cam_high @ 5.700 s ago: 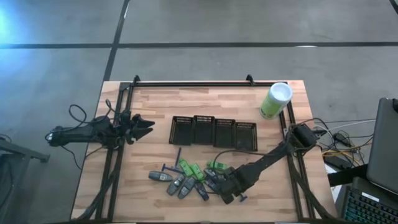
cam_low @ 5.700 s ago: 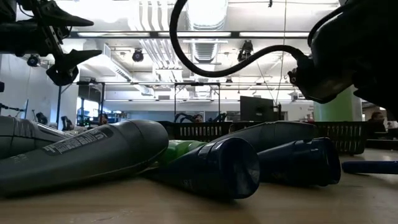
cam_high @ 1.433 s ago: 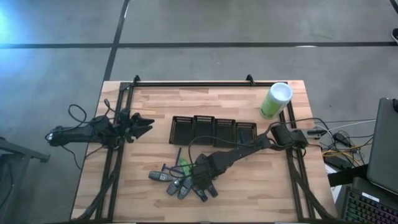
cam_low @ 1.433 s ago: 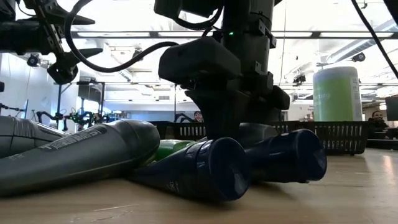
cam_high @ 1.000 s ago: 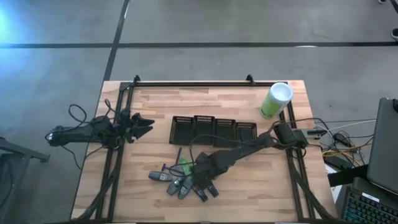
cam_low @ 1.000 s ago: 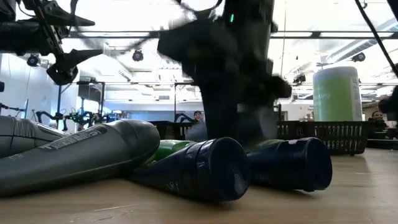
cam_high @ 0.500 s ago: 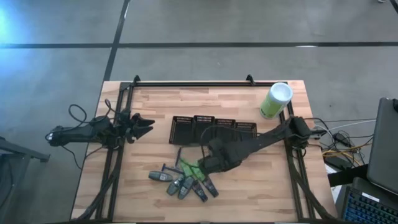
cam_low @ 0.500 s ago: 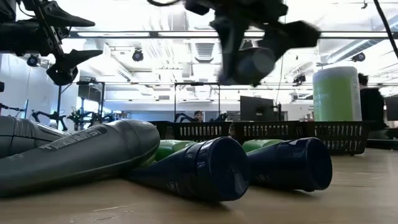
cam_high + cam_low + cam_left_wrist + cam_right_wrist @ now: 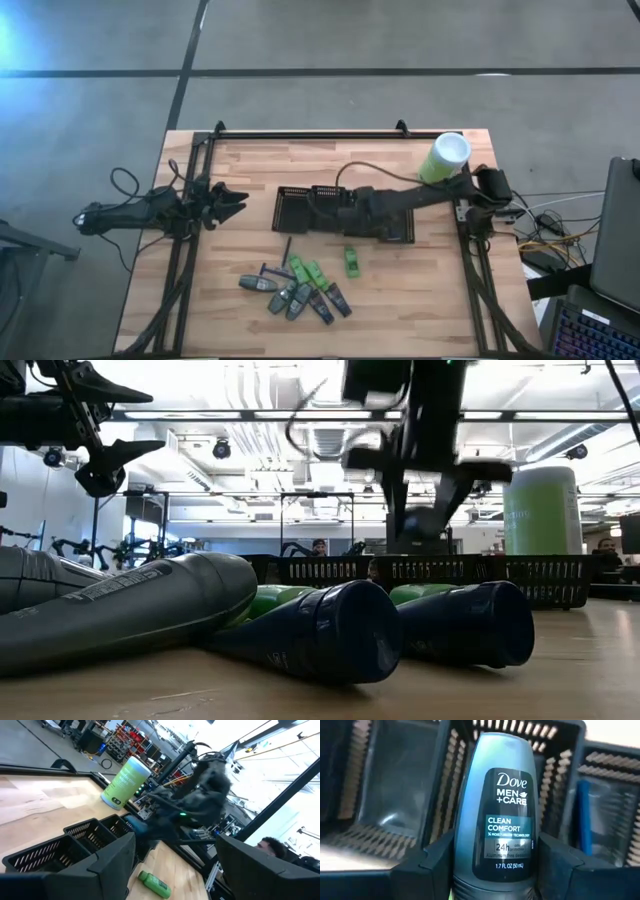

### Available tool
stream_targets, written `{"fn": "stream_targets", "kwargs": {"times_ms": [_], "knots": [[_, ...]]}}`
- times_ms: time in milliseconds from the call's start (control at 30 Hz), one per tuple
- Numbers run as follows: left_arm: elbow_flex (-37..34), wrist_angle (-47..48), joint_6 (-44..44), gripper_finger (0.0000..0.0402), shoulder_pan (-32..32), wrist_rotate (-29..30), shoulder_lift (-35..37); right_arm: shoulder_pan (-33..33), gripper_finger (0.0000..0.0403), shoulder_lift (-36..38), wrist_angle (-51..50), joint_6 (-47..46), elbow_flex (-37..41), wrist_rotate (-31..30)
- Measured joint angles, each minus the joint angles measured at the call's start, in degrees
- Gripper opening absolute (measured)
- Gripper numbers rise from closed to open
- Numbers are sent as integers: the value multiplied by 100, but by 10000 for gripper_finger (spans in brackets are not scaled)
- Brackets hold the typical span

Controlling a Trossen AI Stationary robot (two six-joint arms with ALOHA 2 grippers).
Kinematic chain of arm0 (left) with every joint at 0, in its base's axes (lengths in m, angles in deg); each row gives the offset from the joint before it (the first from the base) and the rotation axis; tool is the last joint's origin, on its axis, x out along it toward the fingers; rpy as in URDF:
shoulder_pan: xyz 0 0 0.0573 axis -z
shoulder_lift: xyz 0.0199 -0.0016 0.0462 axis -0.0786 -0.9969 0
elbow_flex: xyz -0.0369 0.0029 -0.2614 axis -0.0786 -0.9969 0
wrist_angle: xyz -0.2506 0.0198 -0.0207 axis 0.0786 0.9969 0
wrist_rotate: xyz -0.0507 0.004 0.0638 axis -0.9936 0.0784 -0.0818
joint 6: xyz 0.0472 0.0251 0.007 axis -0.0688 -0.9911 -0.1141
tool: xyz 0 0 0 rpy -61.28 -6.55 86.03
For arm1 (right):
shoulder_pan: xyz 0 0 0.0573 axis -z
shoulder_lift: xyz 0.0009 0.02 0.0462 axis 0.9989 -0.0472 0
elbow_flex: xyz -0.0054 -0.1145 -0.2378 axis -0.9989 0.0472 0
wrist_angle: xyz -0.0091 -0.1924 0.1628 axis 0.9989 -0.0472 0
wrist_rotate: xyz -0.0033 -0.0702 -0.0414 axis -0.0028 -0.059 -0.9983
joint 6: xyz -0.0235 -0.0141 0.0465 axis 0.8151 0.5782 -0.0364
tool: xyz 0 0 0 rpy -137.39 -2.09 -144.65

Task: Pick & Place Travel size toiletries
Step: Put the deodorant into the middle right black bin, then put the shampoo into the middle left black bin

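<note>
Currently, your right tool (image 9: pixel 495 870) clamps the Dove deodorant (image 9: pixel 502 815) above the basket row (image 9: pixel 300 212). Release off-centre and it strikes a divider and tips onto the surface (image 9: pixel 430 290). Left tool (image 9: pixel 232 203) waits spread, empty.

A grey Dove deodorant (image 9: pixel 503 805) is held roughly level in the right pincer (image 9: pixel 495 865) above the baskets (image 9: pixel 296 208). Green, grey and navy toiletries (image 9: pixel 296 290) lie clustered on the counter (image 9: pixel 240 160) in front of those baskets.

I've got the Dove Men+Care deodorant (image 9: pixel 503 815) clamped btwn the right gripper (image 9: pixel 495 862) fingers, over the black mesh baskets (image 9: pixel 410 780); blue razor handle (image 9: pixel 584 817) in one.
</note>
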Motion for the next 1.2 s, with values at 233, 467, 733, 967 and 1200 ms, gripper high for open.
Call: {"fn": "stream_targets", "kwargs": {"times_ms": [233, 467, 733, 967, 1200], "knots": [[0, -4, 9, 282, 0, 0, 0, 379, 214, 17, 928, 87, 645, 492], [0, -14, 9, 282, 2, 2, 0, 371, 215, 9, 1183, -16, 764, 630], [0, -28, 9, 282, 1, 2, 0, 375, 288, 9, 1180, 119, 728, 396], [0, -28, 7, 282, 2, 3, 0, 127, 338, 167, 1051, 315, 529, 210], [0, -20, -11, 282, 2, 4, 0, -541, 347, 171, 1022, 804, 67, 643]]}}
